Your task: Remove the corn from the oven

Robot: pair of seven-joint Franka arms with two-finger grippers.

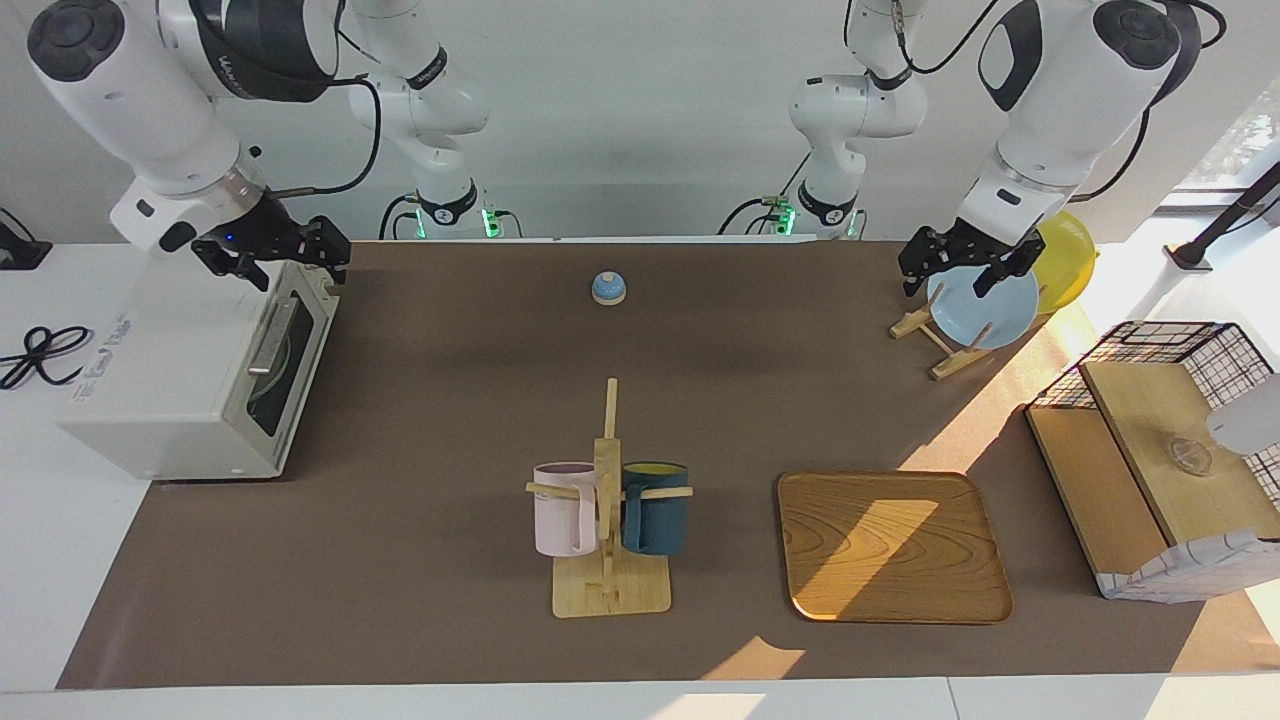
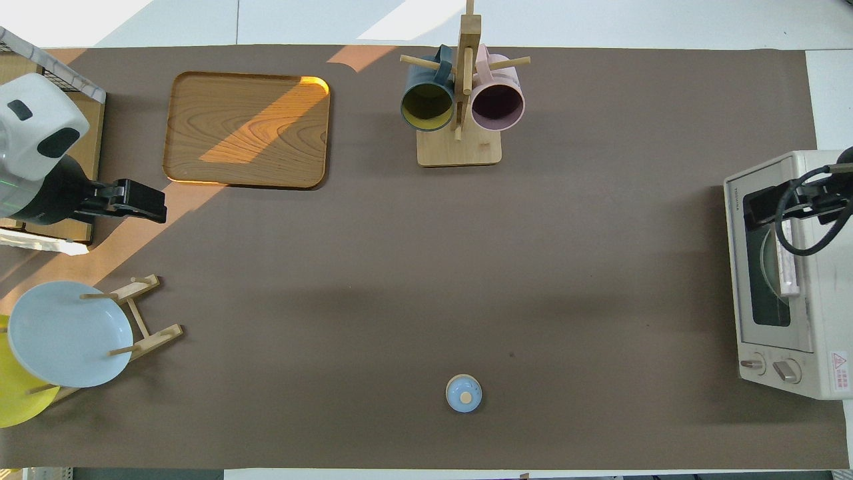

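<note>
The white oven [image 1: 170, 370] stands at the right arm's end of the table, also in the overhead view [image 2: 823, 280]. Its dark glass door with the silver handle [image 1: 270, 335] is closed. The corn is hidden; I see no yellow cob anywhere. My right gripper [image 1: 298, 275] is open and empty, hanging just above the oven's top front edge, over the door [image 2: 760, 207]. My left gripper [image 1: 945, 283] is open and empty. It waits in the air by the plate rack, at the left arm's end [image 2: 150, 203].
A mug tree [image 1: 607, 500] with a pink and a dark blue mug stands mid-table. A wooden tray [image 1: 893, 545] lies beside it. A small blue bell [image 1: 608, 288] sits near the robots. A rack holds a blue plate [image 1: 985, 310] and a yellow plate [image 1: 1070, 255]. A wire-and-wood basket [image 1: 1165, 460] stands nearby.
</note>
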